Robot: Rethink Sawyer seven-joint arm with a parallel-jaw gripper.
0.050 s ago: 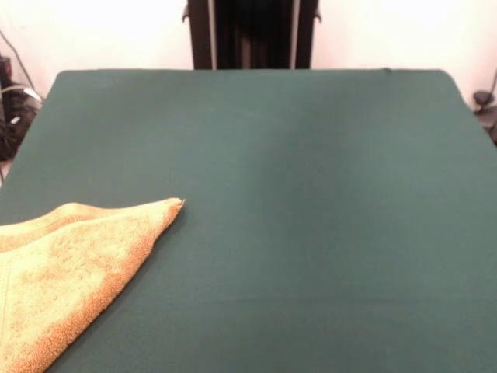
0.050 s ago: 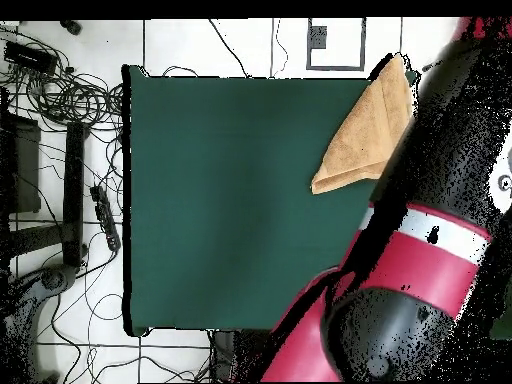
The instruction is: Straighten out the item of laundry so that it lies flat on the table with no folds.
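At the worktop's (image 1: 311, 155) corner, the orange-yellow towel (image 1: 70, 272) lies doubled over into a wedge, its point aimed at the open green middle. To do this step well, I judge the upper layer should be pinched at that point and drawn back slowly, low over the cloth, without dragging the layer beneath. From overhead the arm (image 2: 430, 260) slants just beside the towel. The hand itself shows nowhere, so neither its grip nor the towel's place relative to it can be told.
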